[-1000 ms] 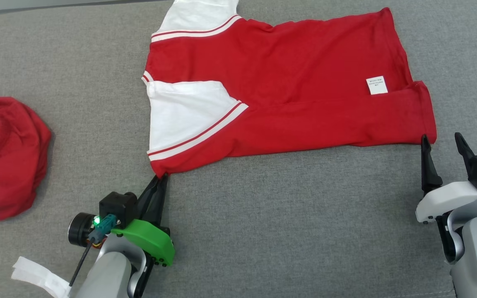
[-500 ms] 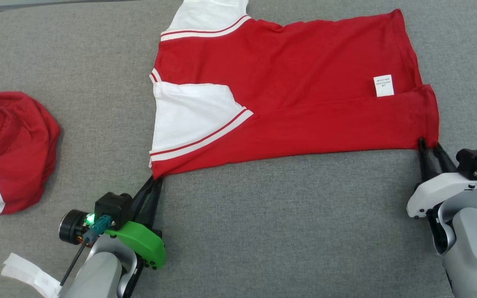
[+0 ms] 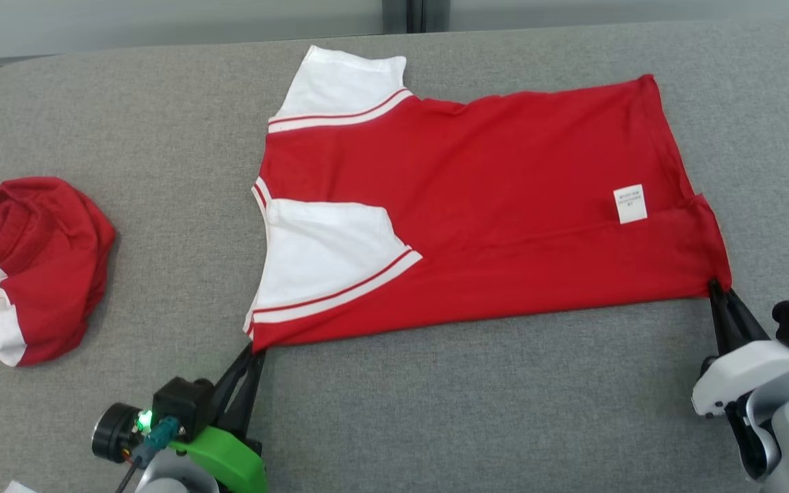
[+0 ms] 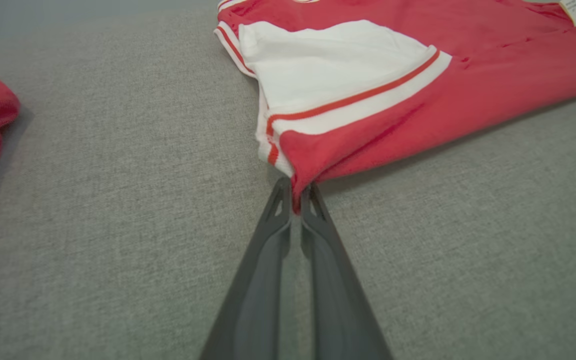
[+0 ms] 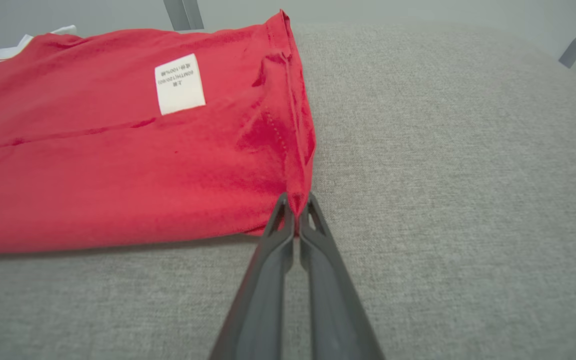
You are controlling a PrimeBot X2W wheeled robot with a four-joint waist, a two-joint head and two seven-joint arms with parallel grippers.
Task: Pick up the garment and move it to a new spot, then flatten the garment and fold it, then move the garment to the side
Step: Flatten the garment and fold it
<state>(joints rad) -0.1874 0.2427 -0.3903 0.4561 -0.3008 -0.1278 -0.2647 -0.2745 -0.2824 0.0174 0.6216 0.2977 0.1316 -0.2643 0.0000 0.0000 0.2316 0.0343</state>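
Garment point(image 3: 477, 205): red, white-sleeved, half-folded, flat.

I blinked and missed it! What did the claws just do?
The right claw, open beside the shirt a second ago, moved in and shut on its near hem corner. The left claw stayed pinched on the sleeve-side corner; the crumpled red garment stayed put.

The only writing I can find is on a small white label point(image 5: 180, 84) on the red garment point(image 5: 118, 175), in the upper left of the right wrist view. It carries three short lines of dark print. The last line seems to end in "100%" and the rest is too fine for me to read. In the head view the same label point(image 3: 630, 204) sits at centre right, its print illegible.
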